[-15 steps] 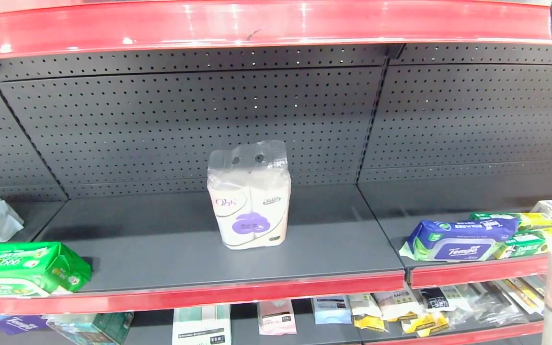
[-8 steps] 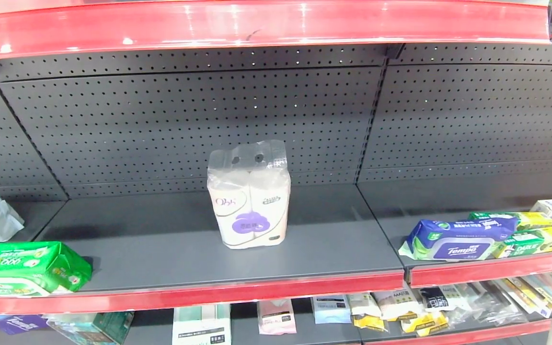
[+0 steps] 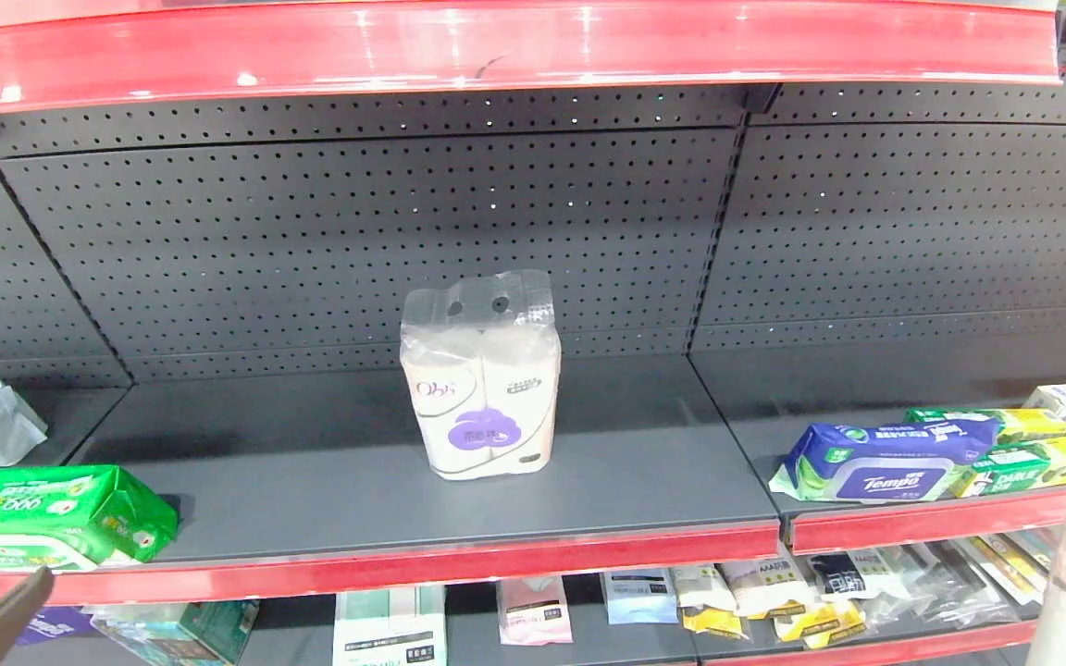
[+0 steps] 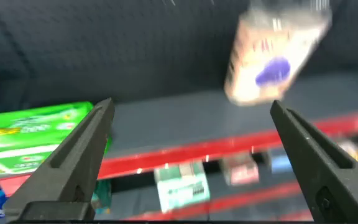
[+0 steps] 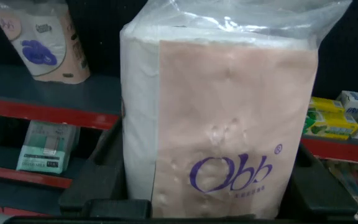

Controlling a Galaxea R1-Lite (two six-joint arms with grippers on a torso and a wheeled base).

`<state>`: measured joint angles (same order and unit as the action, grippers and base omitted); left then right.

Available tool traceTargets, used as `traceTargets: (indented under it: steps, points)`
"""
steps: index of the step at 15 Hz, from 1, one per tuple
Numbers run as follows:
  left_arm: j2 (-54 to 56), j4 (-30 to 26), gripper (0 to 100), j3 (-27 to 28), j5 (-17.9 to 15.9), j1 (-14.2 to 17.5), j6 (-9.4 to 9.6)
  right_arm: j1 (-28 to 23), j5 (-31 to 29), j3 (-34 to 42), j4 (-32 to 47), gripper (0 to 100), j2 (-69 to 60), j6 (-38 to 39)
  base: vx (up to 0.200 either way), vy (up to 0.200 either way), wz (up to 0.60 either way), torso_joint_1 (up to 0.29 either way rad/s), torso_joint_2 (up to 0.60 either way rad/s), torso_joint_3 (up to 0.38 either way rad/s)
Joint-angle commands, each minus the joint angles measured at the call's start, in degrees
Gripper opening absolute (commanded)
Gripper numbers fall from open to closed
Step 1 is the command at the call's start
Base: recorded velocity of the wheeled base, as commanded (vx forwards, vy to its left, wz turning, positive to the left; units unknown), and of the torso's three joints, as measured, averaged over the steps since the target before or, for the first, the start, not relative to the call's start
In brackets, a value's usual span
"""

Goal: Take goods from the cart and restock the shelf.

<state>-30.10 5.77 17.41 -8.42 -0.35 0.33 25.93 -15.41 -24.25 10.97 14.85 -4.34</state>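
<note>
One toilet-paper pack (image 3: 480,379) stands shelved beyond our right gripper (image 5: 209,152), which clamps a second pack (image 5: 229,93) awaiting placement; our left gripper (image 4: 191,106) gapes empty.

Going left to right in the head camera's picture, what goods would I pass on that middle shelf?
green pack → toilet roll pack standing mid-shelf → blue pack → green and yellow boxes
</note>
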Motion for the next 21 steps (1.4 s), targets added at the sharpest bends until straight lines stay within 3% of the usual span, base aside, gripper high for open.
traceTargets:
  steps: [1,4,5,7,11,12,13,15,16,18,21]
  points:
    - [-7.1,0.1,100,-0.4,-1.8,0.0,1.60,-1.1,-0.5,0.0,-5.1,0,8.3,0.7,0.000,0.000,0.00,0.000,0.00,0.000]
    - [-10.3,0.2,100,-0.2,-4.0,-0.1,2.66,-2.4,-0.5,0.0,-8.5,0,12.2,1.3,0.000,0.000,0.00,0.000,0.00,0.000]
    - [-13.1,0.2,100,-0.4,-6.9,-0.1,5.30,-3.7,-0.8,0.0,-8.5,0,12.9,1.3,0.000,0.000,0.00,0.000,0.00,0.000]
    - [-19.6,1.4,100,0.4,-9.3,-0.1,8.81,-6.8,-0.8,0.1,-8.5,0,13.0,1.3,0.000,0.000,0.00,0.000,0.00,0.000]
    - [-39.8,20.1,100,2.5,-7.1,0.0,14.79,-7.3,-1.0,-0.5,-8.4,0,13.0,0.8,0.000,0.000,0.00,0.000,0.00,0.000]
    - [-44.5,21.9,100,4.8,-7.8,0.0,14.88,-7.3,-1.1,-0.8,-8.2,0,13.0,0.8,0.000,0.000,0.00,0.000,0.00,0.000]
    - [-47.5,22.6,100,6.8,-9.5,0.0,14.88,-7.3,-1.2,-0.8,-8.2,0,13.0,0.8,0.000,0.000,0.00,0.000,0.00,0.000]
    - [-55.3,23.1,100,12.7,-20.3,0.0,16.02,-7.6,-1.7,-1.1,-7.9,0,13.0,0.7,0.000,0.000,0.00,0.000,0.00,0.000]
    - [-60.3,23.1,100,15.4,-25.3,0.0,18.13,-7.6,-1.7,-1.2,-7.8,0,13.2,0.5,0.000,0.000,0.00,0.000,0.00,0.000]
    - [-67.1,23.1,100,19.9,-30.8,0.1,20.85,-7.6,-1.7,-1.4,-7.9,0,13.7,-0.9,0.000,0.000,0.00,0.000,0.00,0.000]
    - [-76.4,23.4,100,26.4,-34.6,0.0,24.37,-7.7,-2.1,-2.7,-7.8,0,14.7,-1.7,0.000,0.000,0.00,0.000,0.00,0.000]
